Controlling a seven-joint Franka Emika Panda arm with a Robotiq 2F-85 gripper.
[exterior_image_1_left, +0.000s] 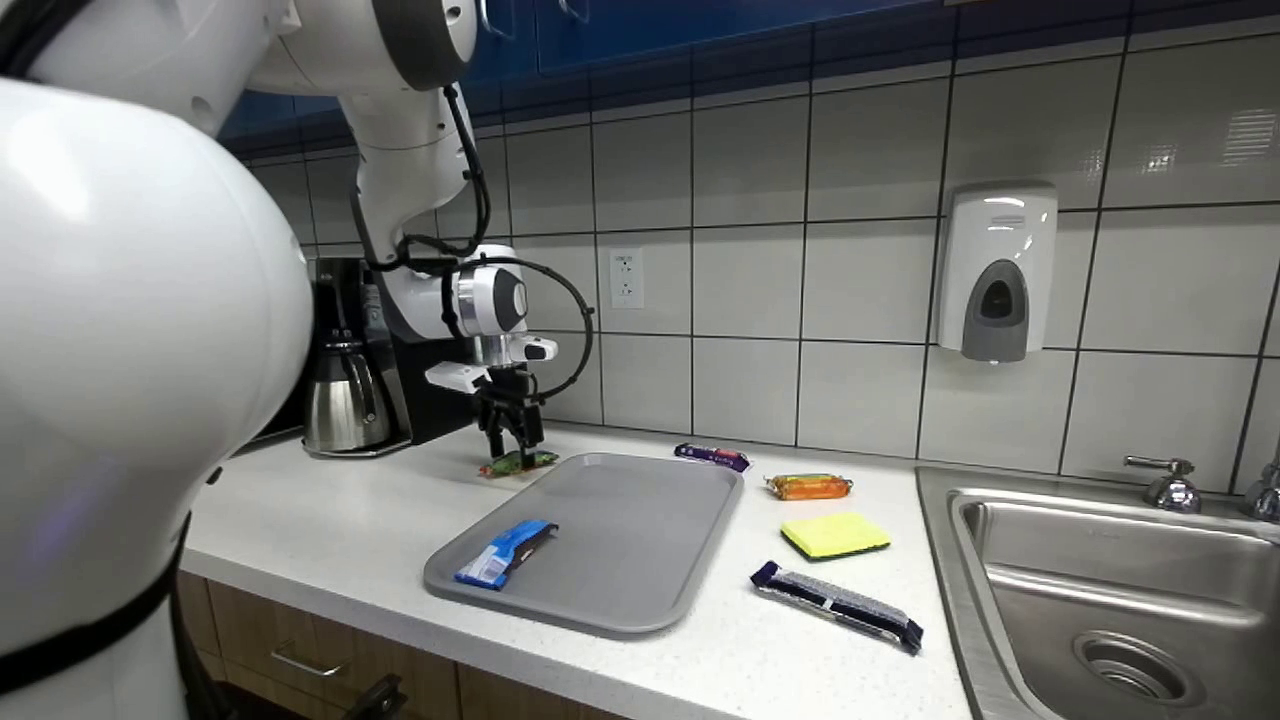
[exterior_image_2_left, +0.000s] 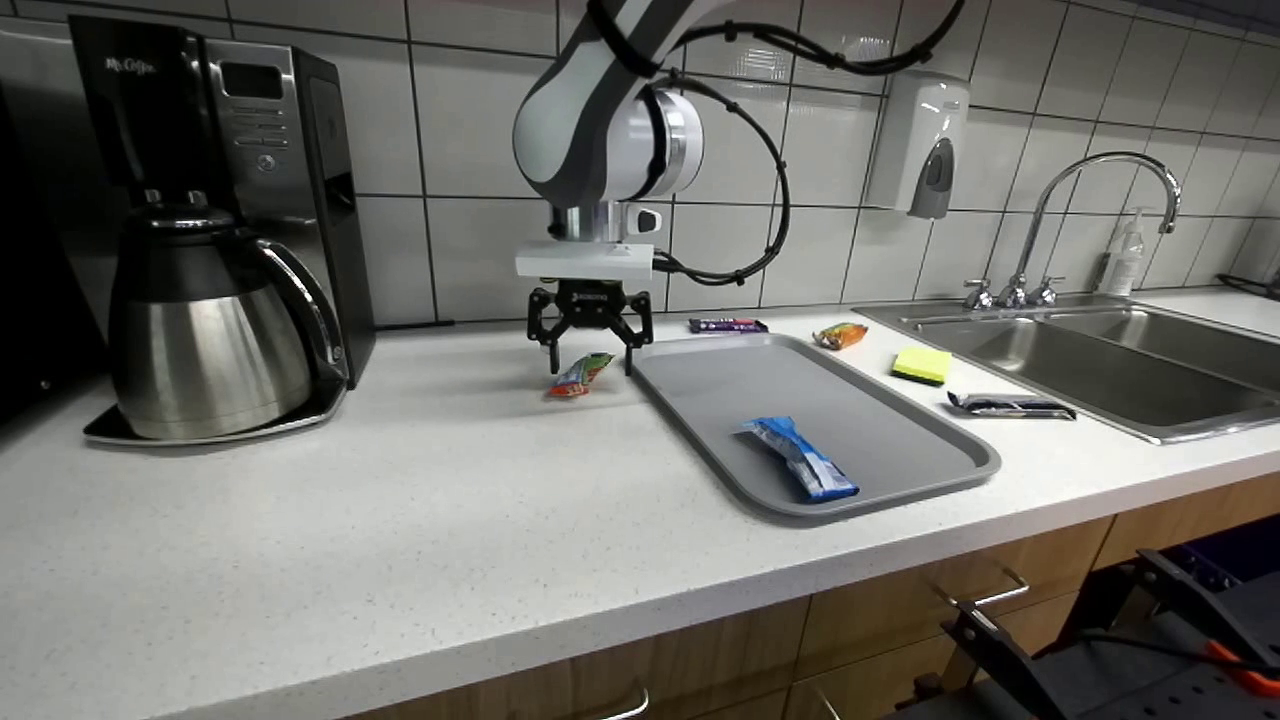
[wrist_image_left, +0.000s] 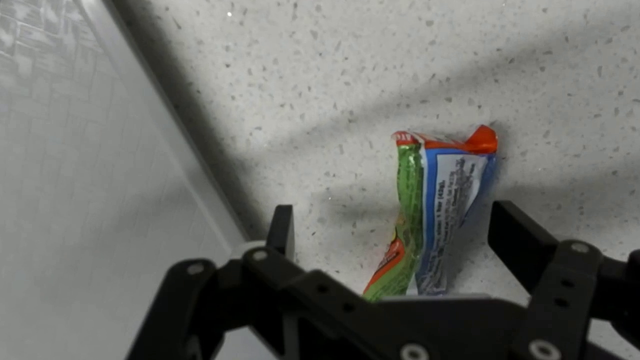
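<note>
1. While the gripper (exterior_image_2_left: 591, 368) holds its jaws wide apart, the green-and-red wrapped bar (wrist_image_left: 440, 200) lies between them on the counter (exterior_image_2_left: 450, 520).
2. In the wrist view, the gripper's body hides the bar's lower end; the small print is blurred.
3. Close beside one finger (wrist_image_left: 281, 230) runs the gray tray (wrist_image_left: 100, 200), cut off in that view; contact is unclear.
4. On it lies a blue packet (exterior_image_2_left: 805, 462); beyond, a yellow sponge (exterior_image_1_left: 835, 535).

Glare whitens my arm (exterior_image_1_left: 130, 330) at upper left in an exterior view; small reflections dot the tiles (exterior_image_1_left: 1200, 150), upper right. Soft shadows band the counter (wrist_image_left: 310, 85) in my wrist view.
</note>
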